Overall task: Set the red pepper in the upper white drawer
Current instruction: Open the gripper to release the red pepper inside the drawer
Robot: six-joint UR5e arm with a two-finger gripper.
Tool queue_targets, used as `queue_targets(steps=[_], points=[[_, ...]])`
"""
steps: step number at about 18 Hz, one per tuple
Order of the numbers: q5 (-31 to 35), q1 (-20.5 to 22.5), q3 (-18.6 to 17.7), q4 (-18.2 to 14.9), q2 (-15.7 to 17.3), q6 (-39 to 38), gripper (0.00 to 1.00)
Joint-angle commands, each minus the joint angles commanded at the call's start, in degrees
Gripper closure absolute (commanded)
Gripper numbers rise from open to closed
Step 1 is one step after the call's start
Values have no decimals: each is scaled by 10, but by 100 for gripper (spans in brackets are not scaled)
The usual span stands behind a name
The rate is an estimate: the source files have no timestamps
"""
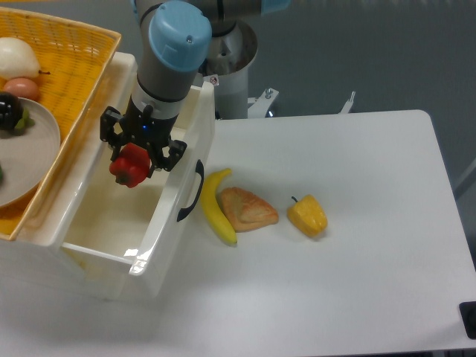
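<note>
The red pepper is small, glossy and lobed. My gripper is shut on it and holds it above the open upper white drawer, over the drawer's inside near its middle. The drawer is a deep white plastic box pulled out toward the right, with a curved black handle on its front panel. The drawer's inside looks bare below the pepper.
A yellow woven basket sits on top at the left, holding a plate and several food items. On the white table lie a banana, a bread piece and a yellow pepper.
</note>
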Motion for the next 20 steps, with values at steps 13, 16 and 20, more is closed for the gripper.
queue_targets(steps=[13,16,20], points=[[1,1,1,2,-1,3,19],[1,1,3,3,-1,3,19],[1,1,6,2,-2,3,20]])
